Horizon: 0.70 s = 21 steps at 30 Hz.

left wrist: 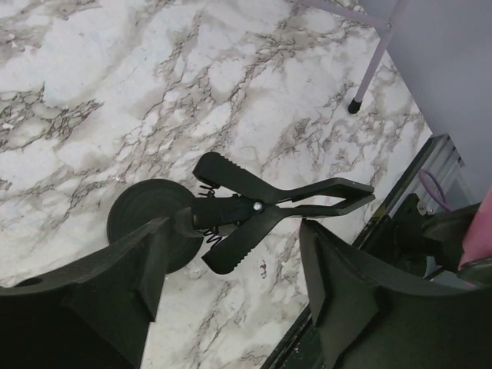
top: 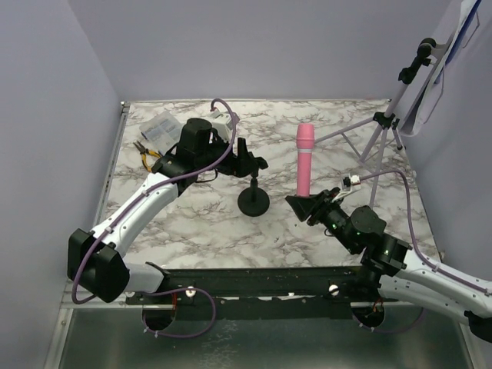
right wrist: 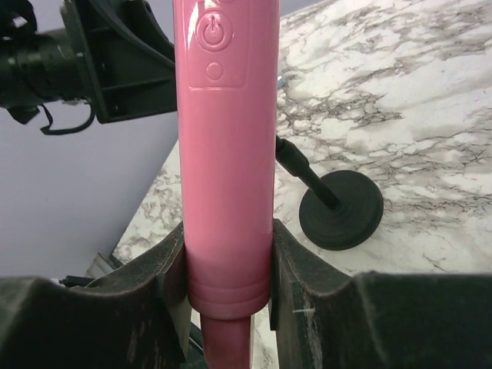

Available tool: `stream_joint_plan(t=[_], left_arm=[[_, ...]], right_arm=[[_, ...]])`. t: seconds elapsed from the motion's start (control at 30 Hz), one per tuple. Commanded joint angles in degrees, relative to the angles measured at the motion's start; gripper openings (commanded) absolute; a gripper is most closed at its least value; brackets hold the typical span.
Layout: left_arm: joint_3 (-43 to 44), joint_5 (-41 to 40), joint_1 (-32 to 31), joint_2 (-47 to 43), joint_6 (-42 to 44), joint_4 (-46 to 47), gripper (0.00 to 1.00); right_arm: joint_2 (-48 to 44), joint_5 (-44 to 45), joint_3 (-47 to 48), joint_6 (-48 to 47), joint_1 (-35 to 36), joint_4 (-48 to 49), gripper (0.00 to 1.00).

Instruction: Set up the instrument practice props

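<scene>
The small black mic stand has its round base (top: 253,203) on the marble and its spring clip (left wrist: 261,206) on top. My left gripper (top: 247,158) (left wrist: 234,257) is open, with its fingers on either side of that clip and apart from it. My right gripper (top: 302,204) (right wrist: 228,261) is shut on the lower body of the pink microphone (top: 304,157) (right wrist: 227,138). It holds the microphone upright, just right of the mic stand. The lavender music stand (top: 430,73) is on its tripod (top: 378,138) at the back right. Sheet-music pages (top: 461,34) rest on its desk.
Orange-handled pliers (top: 146,154) and a clear plastic box (top: 160,128) lie at the back left, behind the left arm. A tripod leg (left wrist: 374,65) reaches onto the marble. Lavender walls close in the table on three sides, and a black rail (top: 254,278) runs along the near edge.
</scene>
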Motion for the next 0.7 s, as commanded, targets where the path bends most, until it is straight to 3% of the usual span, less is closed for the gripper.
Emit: stream_joint_plan(t=[0.0,0.2,0.4,0.57,0.67], left_arm=[[-1.7,2.4,-0.2,-2.3,1.3,2.8,0.63],[-3.7,2.9,-0.9,-5.3,-3.0,4.8,0.30],[-5.4,4.3,-1.8,-7.6,-7.5,6.0,0.17],[-7.6,4.7,-1.8,-11.1,-10.3,5.8,0.19],[-8.9,7.3,-1.9,-12.0,-12.5,5.9,0.37]], right_arm=[[1.3,-2.5,0.6,-1.5,-0.1,3.2,0.00],[1.5,-2.5,-0.4,-0.5,-0.1,4.1,0.00],[2.0,-0.9,-0.2,-1.8,0.0,4.8,0.00],[3.2,-1.5,0.4,-2.3,0.0,4.8,0.00],[3.1,-1.9,-0.5,-0.9,-0.1,4.8,0.00]])
